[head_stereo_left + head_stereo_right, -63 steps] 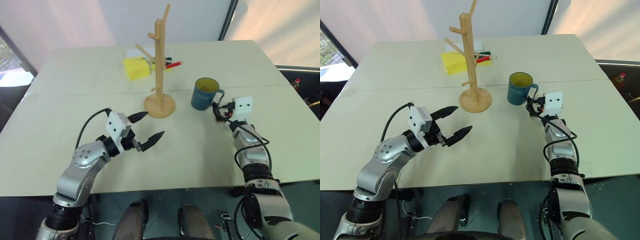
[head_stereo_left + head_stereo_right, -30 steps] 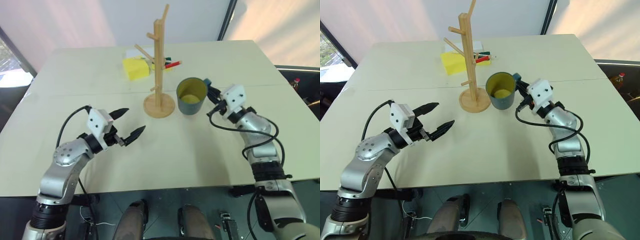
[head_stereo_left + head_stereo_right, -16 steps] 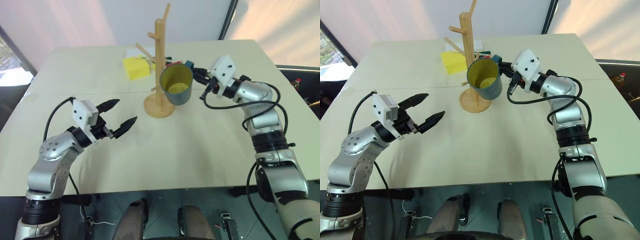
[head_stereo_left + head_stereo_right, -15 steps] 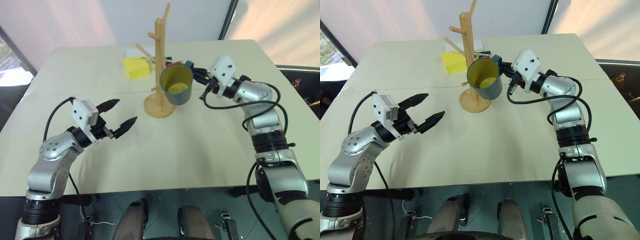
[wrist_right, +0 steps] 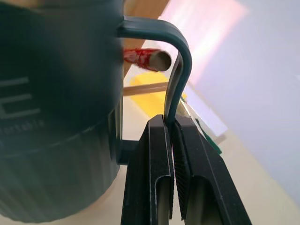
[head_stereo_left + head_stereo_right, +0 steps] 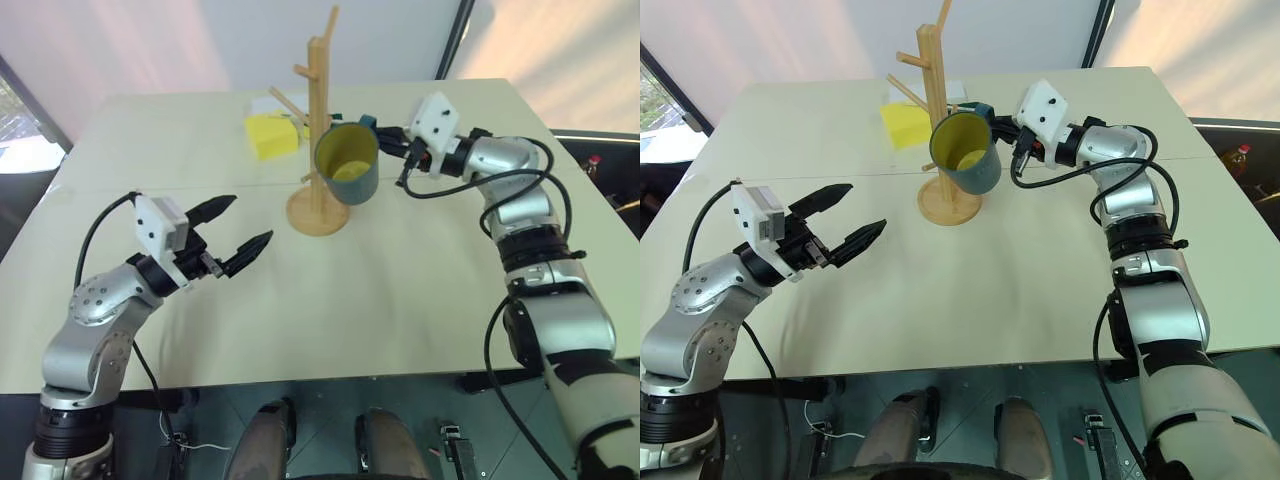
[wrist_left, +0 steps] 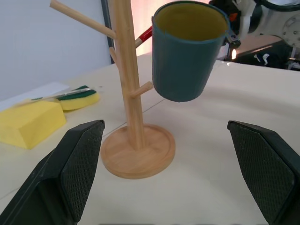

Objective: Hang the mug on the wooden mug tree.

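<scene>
The dark teal mug (image 6: 348,166) with its yellow inside hangs in the air, its mouth tipped toward me. It is just right of the wooden mug tree's pole (image 6: 319,120), beside a low peg (image 7: 142,88), and I cannot tell whether they touch. My right gripper (image 5: 172,124) is shut on the mug's loop handle (image 5: 178,70), reaching in level from the right (image 6: 392,142). The tree stands upright on its round base (image 6: 950,204). My left gripper (image 6: 252,219) is open and holds nothing. It hovers over the table to the left of the tree, in front of it.
A yellow sponge (image 6: 272,135) and a white paper (image 6: 263,103) lie behind the tree. Beside them is a green-and-yellow sponge (image 7: 80,96). One of the tree's pegs has a red end (image 5: 143,56). The cream table (image 6: 400,290) has a seam across its middle.
My right gripper lifted the mug off the table by its handle and carried it left and up to the tree's pole. My left gripper, still open, drew back to the left and rose a little.
</scene>
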### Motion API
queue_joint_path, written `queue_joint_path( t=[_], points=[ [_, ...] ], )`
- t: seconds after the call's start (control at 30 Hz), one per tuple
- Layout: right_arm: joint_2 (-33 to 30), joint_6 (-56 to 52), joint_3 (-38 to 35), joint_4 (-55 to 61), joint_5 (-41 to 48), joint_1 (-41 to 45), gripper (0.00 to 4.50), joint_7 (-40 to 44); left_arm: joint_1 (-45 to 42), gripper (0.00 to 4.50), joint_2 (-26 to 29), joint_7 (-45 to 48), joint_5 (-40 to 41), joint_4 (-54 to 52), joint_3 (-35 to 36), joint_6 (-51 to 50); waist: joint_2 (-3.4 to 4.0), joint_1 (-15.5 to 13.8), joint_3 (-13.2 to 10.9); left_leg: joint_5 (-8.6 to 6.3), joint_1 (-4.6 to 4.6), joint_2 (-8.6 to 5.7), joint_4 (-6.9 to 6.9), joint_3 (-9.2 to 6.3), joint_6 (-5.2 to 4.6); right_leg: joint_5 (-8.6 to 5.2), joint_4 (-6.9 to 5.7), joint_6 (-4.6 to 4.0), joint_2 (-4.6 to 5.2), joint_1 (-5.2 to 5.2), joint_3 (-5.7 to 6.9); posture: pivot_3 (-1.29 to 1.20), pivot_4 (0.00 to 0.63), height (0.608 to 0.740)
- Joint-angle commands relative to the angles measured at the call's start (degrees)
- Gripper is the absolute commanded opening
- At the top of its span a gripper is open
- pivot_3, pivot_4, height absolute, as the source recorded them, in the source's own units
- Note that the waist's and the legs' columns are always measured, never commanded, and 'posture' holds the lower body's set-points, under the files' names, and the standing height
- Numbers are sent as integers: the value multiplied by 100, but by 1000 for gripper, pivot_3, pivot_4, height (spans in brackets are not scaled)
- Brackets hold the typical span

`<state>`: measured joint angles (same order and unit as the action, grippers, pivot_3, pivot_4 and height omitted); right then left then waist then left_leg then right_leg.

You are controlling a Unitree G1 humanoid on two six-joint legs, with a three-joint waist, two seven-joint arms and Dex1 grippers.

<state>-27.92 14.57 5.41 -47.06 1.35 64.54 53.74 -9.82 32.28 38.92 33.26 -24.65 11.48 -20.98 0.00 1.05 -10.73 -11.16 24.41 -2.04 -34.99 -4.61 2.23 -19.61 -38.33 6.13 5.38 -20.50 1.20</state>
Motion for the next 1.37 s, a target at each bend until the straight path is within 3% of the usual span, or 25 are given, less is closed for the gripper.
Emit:
queue_joint_path(
  t=[0.03, 0.27, 0.37, 0.5, 0.77, 0.9, 1.13, 1.37],
  points=[
    [26, 292, -17, -317, -59, 441, 140, 99, -83, 4500, 14, -48, 93, -221, 73, 8, 0, -2, 0, 0, 0, 0, 1, 0, 0, 0, 0, 0, 0, 0, 0, 0, 150, 740],
    [142, 444, 26, -926, -237, 800, 140, 201, -82, 4500, -8, -98, 71, -259, 39, 17, 0, -1, 0, 1, 0, -1, 0, 1, 1, 0, 0, 0, 0, 0, 0, 0, 150, 740],
    [152, 508, -20, -1016, -279, 856, 902, 89, -91, 4500, -9, -122, 65, -268, 45, 21, 0, -1, 0, 1, 0, -1, 1, 0, 1, 0, 0, 0, 0, 0, 0, 0, 150, 740],
    [57, 610, -125, -1041, -297, 900, 2820, -199, -115, 4500, -5, -156, 87, -275, 81, 8, 1, -2, -1, 1, 0, -1, 1, 0, 1, 0, 0, 0, 0, -1, 0, 0, 150, 740],
    [-395, 185, -1013, -767, 425, 473, 2820, -489, -162, 4500, -29, -355, 174, -185, 116, -126, 0, -28, -2, 1, 1, -2, -1, 2, 2, 0, 1, 0, 2, 2, -1, 0, 150, 740],
    [-442, -382, -1617, 0, 1075, -417, 2820, -581, -99, 4500, -177, -685, 109, 28, 239, -207, -1, -28, -1, 1, -1, -1, -1, 1, 1, 0, 0, 0, 2, 6, -1, 0, 150, 740],
    [152, -1223, -1686, 2185, 1368, -2867, 2820, -1304, 341, 4500, -550, -1106, -538, 961, 310, 293, 1, 12, -2, 0, -4, 2, 1, 7, 0, 1, -11, 2, -1, -1, -5, 0, 150, 740],
    [475, -1522, -1574, 2894, 1300, -3821, 2820, -1789, 511, 4500, -796, -1335, -920, 1695, 351, 723, 1, -30, -2, 16, -7, -1, -16, 9, -1, 3, -41, 0, 0, -7, -21, 0, 150, 740]
  ],
)
